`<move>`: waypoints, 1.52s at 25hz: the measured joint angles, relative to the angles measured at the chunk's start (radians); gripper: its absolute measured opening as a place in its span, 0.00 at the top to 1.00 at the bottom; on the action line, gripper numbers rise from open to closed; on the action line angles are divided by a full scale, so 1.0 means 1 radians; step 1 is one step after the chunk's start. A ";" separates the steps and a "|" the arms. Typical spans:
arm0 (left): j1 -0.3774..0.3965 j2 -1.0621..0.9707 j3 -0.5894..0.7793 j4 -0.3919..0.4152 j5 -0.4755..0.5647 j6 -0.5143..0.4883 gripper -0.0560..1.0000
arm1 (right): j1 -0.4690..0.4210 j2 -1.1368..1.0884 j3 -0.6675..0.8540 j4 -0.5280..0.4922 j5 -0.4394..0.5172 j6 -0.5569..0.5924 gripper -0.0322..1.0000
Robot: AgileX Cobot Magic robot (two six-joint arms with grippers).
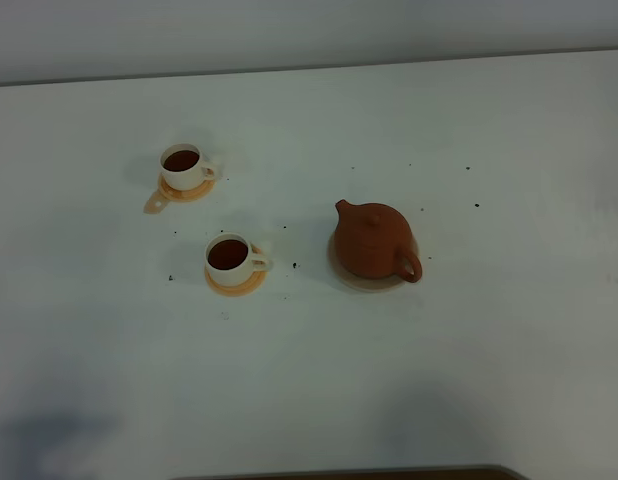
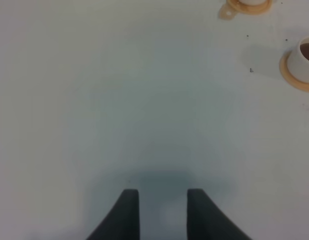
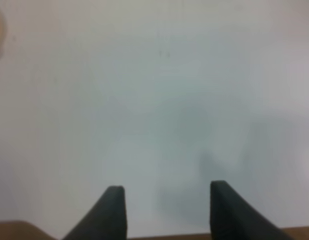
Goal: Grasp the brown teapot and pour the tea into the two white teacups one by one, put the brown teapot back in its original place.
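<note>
The brown teapot (image 1: 373, 241) stands upright on its pale beige coaster (image 1: 351, 281) right of the table's middle, spout pointing back left. Two white teacups hold dark tea, each on an orange saucer: one at the back left (image 1: 183, 166), one nearer the middle (image 1: 230, 259). Neither arm shows in the high view. In the left wrist view my left gripper (image 2: 163, 200) is open and empty above bare table, with the near cup (image 2: 305, 56) and the far cup's saucer (image 2: 247, 7) at the picture's edge. My right gripper (image 3: 167, 200) is open and empty above bare table.
The white table (image 1: 489, 380) carries small dark specks around the cups and behind the teapot. Its brown front edge (image 1: 389, 472) shows at the bottom of the high view and in the right wrist view (image 3: 14, 231).
</note>
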 joint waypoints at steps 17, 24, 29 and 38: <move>0.000 0.000 0.000 0.000 0.000 0.000 0.69 | 0.000 -0.188 0.007 0.000 0.001 0.000 0.57; 0.000 0.000 0.000 0.000 0.000 0.000 0.69 | 0.000 -0.255 0.007 0.002 0.002 0.000 0.57; 0.000 0.000 0.000 0.000 0.000 0.000 0.69 | 0.000 -0.255 0.007 0.002 0.002 0.000 0.57; 0.000 0.000 0.000 0.000 0.000 0.000 0.69 | 0.000 -0.255 0.007 0.002 0.002 0.000 0.57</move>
